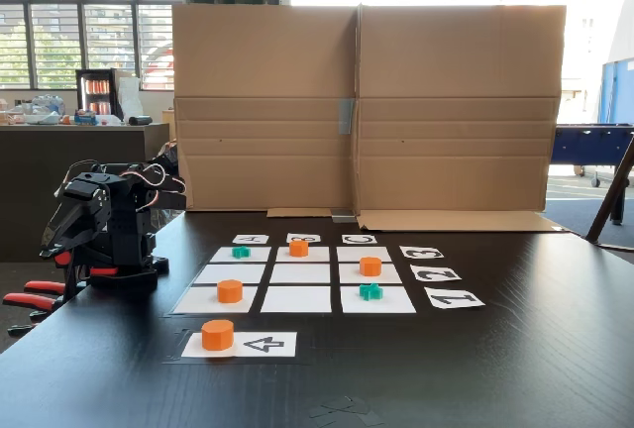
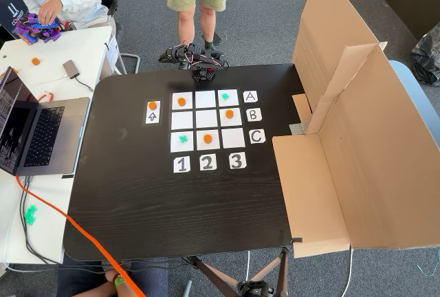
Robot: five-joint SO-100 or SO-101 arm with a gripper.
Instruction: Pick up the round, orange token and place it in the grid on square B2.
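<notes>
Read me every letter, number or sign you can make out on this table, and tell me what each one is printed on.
"A", "B", "C": white label cards beside the grid, overhead fixed view.
"1", "2", "3": white label cards below the grid.
Black arrow: the single white sheet holding an orange token.
Laptop screen: too small to read.

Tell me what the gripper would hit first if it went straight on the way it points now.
Hard to say: the gripper sits folded at the edge of the table, seemingly aimed down and away from the grid, so probably no token.
</notes>
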